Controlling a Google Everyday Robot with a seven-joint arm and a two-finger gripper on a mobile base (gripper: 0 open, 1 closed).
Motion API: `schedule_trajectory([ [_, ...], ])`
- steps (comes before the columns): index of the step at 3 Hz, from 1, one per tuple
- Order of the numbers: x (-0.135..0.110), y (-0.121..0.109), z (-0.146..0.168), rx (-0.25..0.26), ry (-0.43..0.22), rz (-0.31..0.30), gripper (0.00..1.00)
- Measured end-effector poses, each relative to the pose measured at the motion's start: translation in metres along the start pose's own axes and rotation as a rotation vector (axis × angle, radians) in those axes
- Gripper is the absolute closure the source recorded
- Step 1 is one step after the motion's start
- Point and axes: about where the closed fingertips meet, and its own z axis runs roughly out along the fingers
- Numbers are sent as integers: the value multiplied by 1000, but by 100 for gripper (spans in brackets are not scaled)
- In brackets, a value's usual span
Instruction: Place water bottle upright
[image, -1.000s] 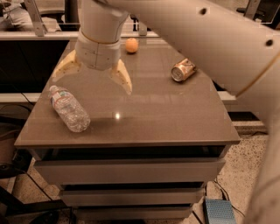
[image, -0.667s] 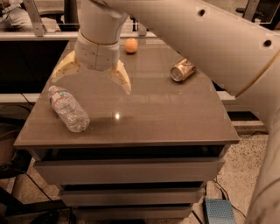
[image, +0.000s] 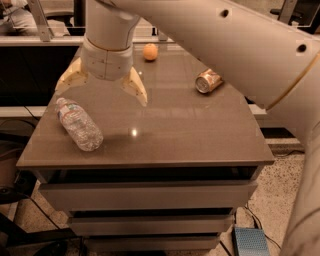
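Water bottle (image: 79, 124) is lying on its side at the front-left of the table (image: 200, 130), cap pointed toward the back-left corner and base toward the front, so nothing has been stood up yet. Compared with a second ago, almost nothing is changed: the bottle hasn't been touched or rolled, and the gripper (image: 101, 95) looks to have been nudged only a hair to the left. It is hung above the tabletop, just behind and a bit to the right of the bottle, with both fingers (image: 135, 87) spread wide and nothing held between them. This is probably best read as lining-up before a descent, with the grasp itself not yet begun. On room: the bottle is parked near the left edge and not far from the front one, so a clumsy push could send it off. Plenty of bare surface is left in the middle for setting it upright. The can (image: 208, 80) and the orange (image: 150, 51) are well apart, toward the back.
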Motion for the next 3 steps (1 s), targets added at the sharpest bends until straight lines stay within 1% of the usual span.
schedule_trajectory([
  [1, 3, -17, 16, -41, 36, -134, 0],
  [2, 18, -34, 41, -77, 70, -295, 0],
  [3, 35, -56, 66, -92, 81, -415, 0],
])
